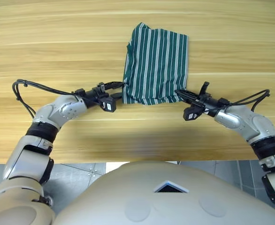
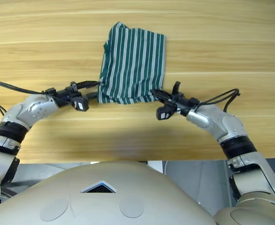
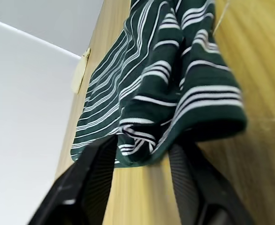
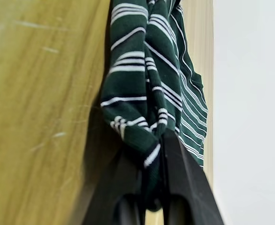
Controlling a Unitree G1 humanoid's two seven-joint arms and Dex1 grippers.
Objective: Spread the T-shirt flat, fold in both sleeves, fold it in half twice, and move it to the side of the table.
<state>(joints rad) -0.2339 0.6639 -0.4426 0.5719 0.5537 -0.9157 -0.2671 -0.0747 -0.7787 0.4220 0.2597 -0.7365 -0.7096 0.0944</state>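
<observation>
A dark green T-shirt (image 1: 157, 63) with white stripes lies folded into a rough square in the middle of the wooden table (image 1: 57, 47). My left gripper (image 1: 120, 91) is at the shirt's near left corner. In the left wrist view its fingers (image 3: 97, 168) stand apart, open, with the bunched hem (image 3: 142, 140) between them. My right gripper (image 1: 179, 94) is at the near right corner, shut on a pinch of the striped cloth (image 4: 137, 103), which rises slightly off the wood.
Bare wood spreads on both sides of the shirt and behind it. The table's front edge (image 1: 81, 161) runs close under both forearms, with grey floor below it.
</observation>
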